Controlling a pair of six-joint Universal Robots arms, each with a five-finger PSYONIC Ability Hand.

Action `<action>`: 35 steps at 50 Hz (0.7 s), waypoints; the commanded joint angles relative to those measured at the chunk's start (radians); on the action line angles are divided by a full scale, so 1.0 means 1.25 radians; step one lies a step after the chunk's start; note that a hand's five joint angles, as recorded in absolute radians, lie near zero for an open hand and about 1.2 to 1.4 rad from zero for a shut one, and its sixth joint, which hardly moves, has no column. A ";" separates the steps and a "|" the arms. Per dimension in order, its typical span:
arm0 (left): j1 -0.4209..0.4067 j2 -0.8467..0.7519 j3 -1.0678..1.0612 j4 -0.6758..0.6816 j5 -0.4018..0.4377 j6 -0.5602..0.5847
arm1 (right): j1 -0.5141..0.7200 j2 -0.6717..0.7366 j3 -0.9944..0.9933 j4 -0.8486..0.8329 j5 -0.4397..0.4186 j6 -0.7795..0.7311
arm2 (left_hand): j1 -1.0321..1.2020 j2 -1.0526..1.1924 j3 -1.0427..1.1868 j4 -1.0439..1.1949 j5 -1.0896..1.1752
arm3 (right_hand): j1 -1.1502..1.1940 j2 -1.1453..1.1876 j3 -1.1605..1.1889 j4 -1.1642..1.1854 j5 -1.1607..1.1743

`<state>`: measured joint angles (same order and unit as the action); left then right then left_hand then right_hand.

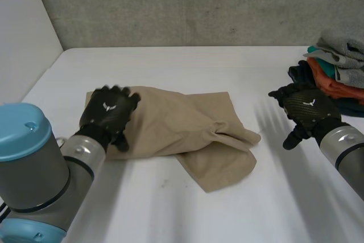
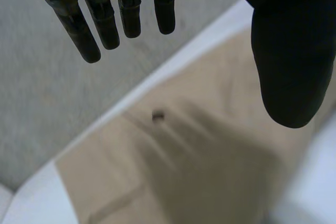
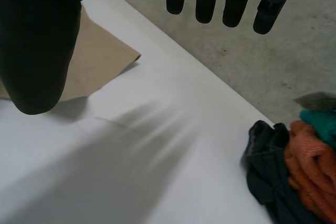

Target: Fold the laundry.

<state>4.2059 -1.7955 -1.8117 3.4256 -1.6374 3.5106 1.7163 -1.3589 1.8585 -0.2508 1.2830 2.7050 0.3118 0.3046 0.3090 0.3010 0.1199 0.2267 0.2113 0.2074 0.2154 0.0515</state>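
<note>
- My left hand (image 1: 108, 112): fingers straight, holding nothing, over the tan garment's (image 1: 182, 126) left end.
- My right hand (image 1: 307, 109): spread, empty, above the table (image 1: 170, 209), near the clothes pile (image 1: 340, 72).

We see a tan cloth (image 1: 182, 123) lying rumpled on the tabletop (image 1: 170, 66), left of the middle. It is partly doubled over itself, and one flap trails toward the near edge. At the right edge sits a pile of laundry (image 1: 330, 81): grey on top, with teal, orange and dark pieces beneath.
</note>
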 commanded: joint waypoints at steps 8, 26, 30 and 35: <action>0.133 -0.241 0.031 0.177 0.054 0.148 | 0.035 0.030 0.010 -0.010 0.006 -0.010 | 0.390 0.395 0.392 0.398 0.403 | -0.042 -0.029 -0.026 -0.033 -0.041; 0.159 -0.161 0.243 0.434 0.052 0.317 | 0.036 0.018 0.009 -0.009 0.012 -0.010 | 0.868 0.873 0.870 0.876 0.881 | -0.042 -0.029 -0.026 -0.033 -0.041; 0.085 -0.164 0.290 0.454 0.089 0.266 | 0.031 0.012 0.009 -0.009 0.013 -0.009 | 0.868 0.873 0.870 0.876 0.881 | -0.042 -0.029 -0.026 -0.033 -0.041; -0.018 -0.179 0.280 0.422 0.153 0.213 | 0.021 0.005 0.008 -0.009 0.013 -0.009 | 0.868 0.873 0.870 0.876 0.881 | -0.042 -0.029 -0.026 -0.033 -0.041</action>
<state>4.3404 -1.9959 -1.4729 3.9819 -1.5387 3.8704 1.7556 -1.3420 1.8696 -0.2625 1.2988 2.6934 1.1429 1.1949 1.1919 1.2001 0.9611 0.2267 0.2113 0.2074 0.2154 0.0515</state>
